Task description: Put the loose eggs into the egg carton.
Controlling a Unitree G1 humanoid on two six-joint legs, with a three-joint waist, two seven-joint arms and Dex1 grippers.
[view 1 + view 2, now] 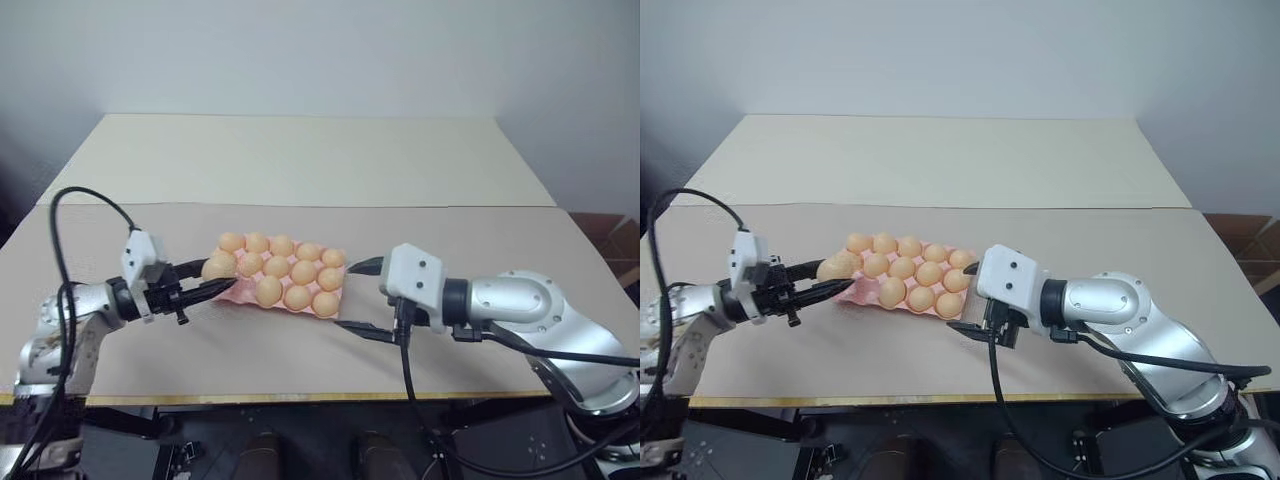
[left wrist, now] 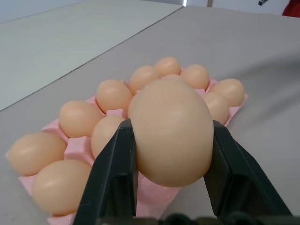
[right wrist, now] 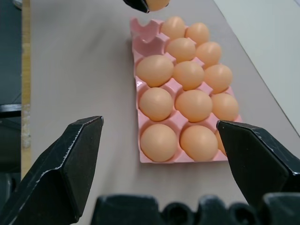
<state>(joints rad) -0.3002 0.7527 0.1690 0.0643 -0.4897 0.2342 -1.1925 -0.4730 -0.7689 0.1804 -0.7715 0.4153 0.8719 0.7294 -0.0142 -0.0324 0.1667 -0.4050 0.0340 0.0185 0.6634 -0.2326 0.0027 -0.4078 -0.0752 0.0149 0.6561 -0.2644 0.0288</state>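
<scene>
The right end effector [image 1: 362, 298] hangs at the near right end of the egg carton [image 3: 136, 82], well above the tan surface [image 1: 450, 240], with its two black fingers [image 3: 63, 164] spread wide and nothing between them. From its wrist camera the fingers frame the near short end of the pink tray, which lies lengthwise away from it.

The left end effector [image 2: 171, 154] comes in from the left at about the same depth, pinching one loose egg [image 2: 171, 131] between its two black fingers [image 2: 115, 173]. The egg sits upright in the grip, clear of the surface, at the left end of the tray. In the head views the held egg [image 1: 217, 266] is just at the tray's left corner, touching or nearly touching it; which, I cannot tell.

The carton lies flat on the surface between the two arms, slightly angled. Nearly every cup holds a tan-orange egg [image 3: 159, 142]. At the far left end, seen from the right wrist, the front-row end cup [image 3: 145, 32] stands open, showing its pink scalloped wall.

Beyond the carton the tan surface runs on to a seam, then a paler panel [image 1: 300, 160] reaches back to a white wall [image 1: 320, 50].
</scene>
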